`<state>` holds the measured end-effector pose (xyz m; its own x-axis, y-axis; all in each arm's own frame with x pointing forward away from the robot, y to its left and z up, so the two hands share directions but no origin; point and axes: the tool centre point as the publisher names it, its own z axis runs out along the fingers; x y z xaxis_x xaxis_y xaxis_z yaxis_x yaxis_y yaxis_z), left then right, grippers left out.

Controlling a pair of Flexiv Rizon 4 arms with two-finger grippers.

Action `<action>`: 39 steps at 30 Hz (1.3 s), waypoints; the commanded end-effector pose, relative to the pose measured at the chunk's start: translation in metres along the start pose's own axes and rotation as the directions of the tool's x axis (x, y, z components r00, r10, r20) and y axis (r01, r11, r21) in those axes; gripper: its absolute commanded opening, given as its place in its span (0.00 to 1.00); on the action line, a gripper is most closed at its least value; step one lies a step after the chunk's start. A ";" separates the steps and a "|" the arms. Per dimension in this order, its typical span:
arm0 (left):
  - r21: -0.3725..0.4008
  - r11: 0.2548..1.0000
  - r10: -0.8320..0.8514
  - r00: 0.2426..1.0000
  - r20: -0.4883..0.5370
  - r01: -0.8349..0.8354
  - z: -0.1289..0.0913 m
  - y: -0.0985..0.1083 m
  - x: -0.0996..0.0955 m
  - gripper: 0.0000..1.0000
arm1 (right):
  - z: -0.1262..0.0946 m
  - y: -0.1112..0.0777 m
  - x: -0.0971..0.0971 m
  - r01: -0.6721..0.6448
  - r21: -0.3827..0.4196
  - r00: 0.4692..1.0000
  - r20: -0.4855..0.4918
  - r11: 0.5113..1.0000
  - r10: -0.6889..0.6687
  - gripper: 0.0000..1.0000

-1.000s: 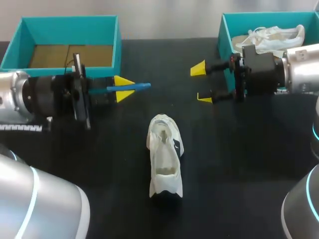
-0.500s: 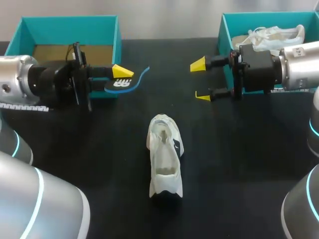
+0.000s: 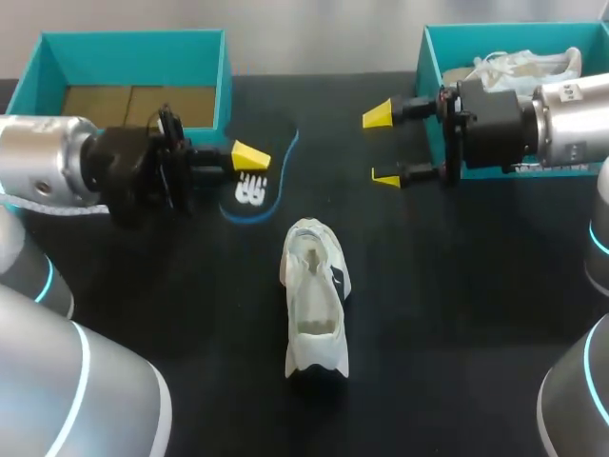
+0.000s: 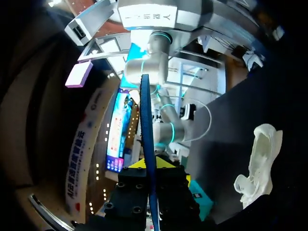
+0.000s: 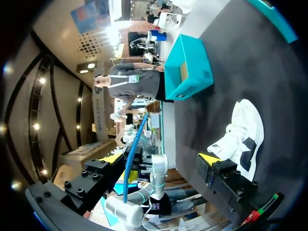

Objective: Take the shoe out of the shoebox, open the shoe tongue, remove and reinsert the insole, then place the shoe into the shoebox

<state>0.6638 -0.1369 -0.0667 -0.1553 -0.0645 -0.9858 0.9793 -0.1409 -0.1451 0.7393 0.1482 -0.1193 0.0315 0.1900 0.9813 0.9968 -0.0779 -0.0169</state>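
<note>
Gripping arm, head view: the left gripper [image 3: 249, 160] was clamped on the insole [image 3: 255, 183], which showed its dark printed face upward, between the left shoebox [image 3: 133, 49] and the shoe [image 3: 314, 300]; whether it touched the table [image 3: 190, 314] could not be told.
Shoe, head view: on the table near the middle, mouth upward, tongue laid back, apart from both grippers.
Right gripper [image 3: 382, 148], head view: fingers spread wide, nothing held, just in front of the right shoebox [image 3: 426, 67], which held a second shoe [image 3: 528, 67].
Insole [image 4: 146, 120], left wrist view: edge-on, pinched in the left gripper [image 4: 150, 164]; the shoe [image 4: 260, 159] lay off to one side.
Right gripper [image 5: 160, 159], right wrist view: fingers parted and bare; shoe [image 5: 243, 127] ahead, insole [image 5: 136, 144] seen as a thin blue edge, left shoebox [image 5: 190, 72] beyond.
Step in hand: judged to be the reinsertion, the insole being out of the shoe.
Next move: likely called for lining the insole up with the shoe's length and feeding it toe-first into the mouth, the free right gripper perhaps steadying the shoe.
</note>
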 end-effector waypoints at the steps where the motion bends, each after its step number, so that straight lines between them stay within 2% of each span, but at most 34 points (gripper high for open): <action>1: 0.067 0.984 0.163 0.987 -0.006 -0.162 0.009 0.015 0.015 0.00 | 0.007 0.003 0.002 -0.010 0.015 1.000 -0.020 1.000 0.011 1.00; 13: 0.067 0.984 0.163 0.987 -0.006 -0.162 0.009 0.015 0.015 0.00 | 0.007 0.003 0.002 -0.010 0.015 1.000 -0.020 1.000 0.011 1.00; 17: 0.028 0.974 0.226 0.973 -0.056 -0.224 0.015 0.025 0.026 0.00 | 0.011 0.007 0.003 0.009 0.009 1.000 -0.004 1.000 -0.009 1.00; 20: 0.022 0.974 0.228 0.972 -0.058 -0.227 0.022 0.026 0.030 0.00 | 0.016 0.009 0.002 0.011 0.009 1.000 0.006 1.000 -0.011 1.00; 24: 0.021 0.974 0.225 0.973 -0.058 -0.224 0.028 0.039 0.035 0.00 | 0.025 0.008 0.000 0.019 0.023 1.000 0.016 1.000 -0.019 1.00; 32: 0.018 0.971 0.239 0.967 -0.085 -0.238 0.036 0.049 0.047 0.00 | 0.043 0.006 -0.005 0.035 0.058 0.999 -0.020 0.998 -0.034 1.00; 39: 0.012 0.970 0.241 0.966 -0.090 -0.241 0.043 0.057 0.054 0.00 | 0.048 0.001 -0.005 0.039 0.067 0.999 -0.033 0.997 -0.037 1.00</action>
<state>0.7019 -0.1842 -0.1225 0.0977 -0.0047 -0.9952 0.9870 -0.1281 0.0975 0.7424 0.1888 -0.1321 -0.0085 0.1603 0.9870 1.0000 -0.0031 0.0091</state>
